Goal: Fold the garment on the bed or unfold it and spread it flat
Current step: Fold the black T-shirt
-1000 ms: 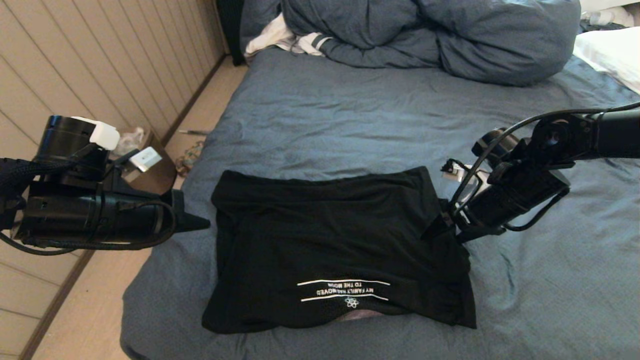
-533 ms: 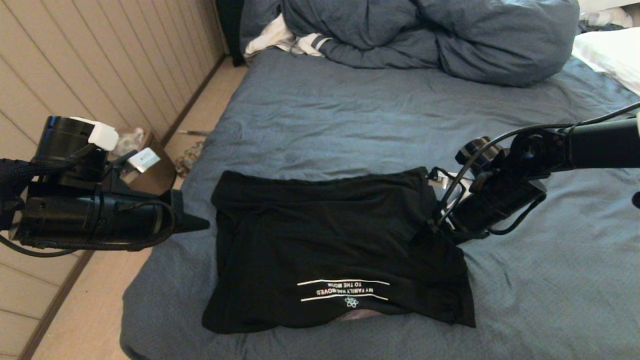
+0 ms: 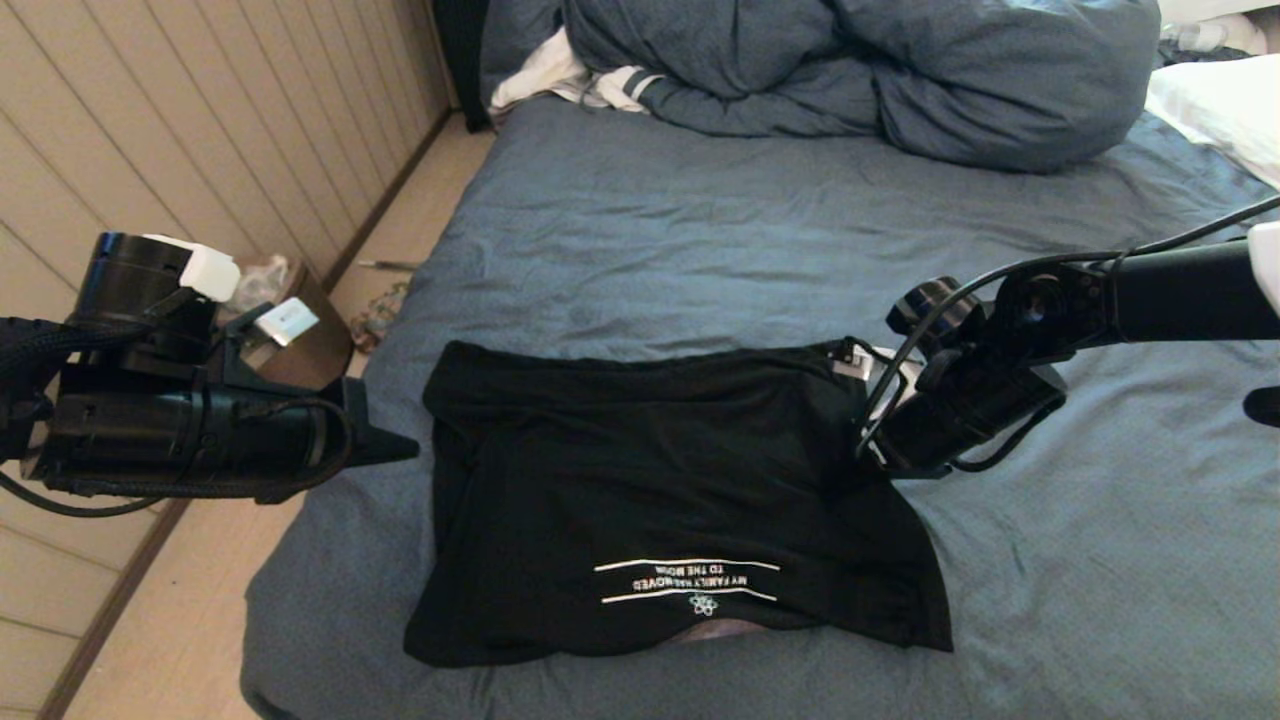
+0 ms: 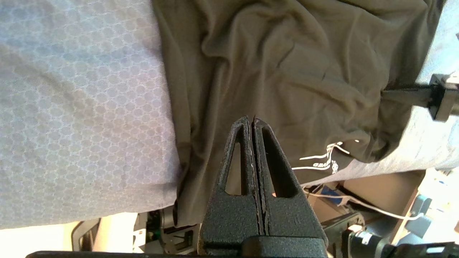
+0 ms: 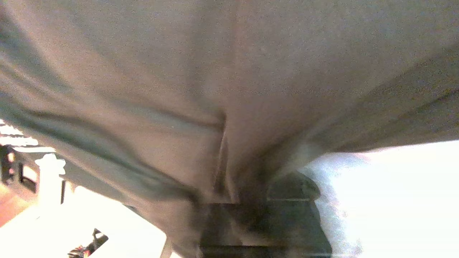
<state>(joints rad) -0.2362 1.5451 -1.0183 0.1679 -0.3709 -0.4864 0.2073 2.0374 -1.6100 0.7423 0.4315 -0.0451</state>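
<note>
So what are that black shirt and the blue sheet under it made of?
The black shirt looks like soft matte knit, perhaps cotton jersey: it rumples in limp folds. The blue sheet seems woven cotton, matte and finely creased, with a small printed pattern close up.

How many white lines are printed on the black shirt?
2. Both run across the near half of the shirt, one above the white lettering and one below it. More print may hide in folds.

One bed point(image 3: 700, 240), one garment point(image 3: 640, 480), one duvet point(image 3: 900, 70), one pillow point(image 3: 1220, 105), two pincers: left point(image 3: 400, 447), right point(image 3: 862, 455)
</note>
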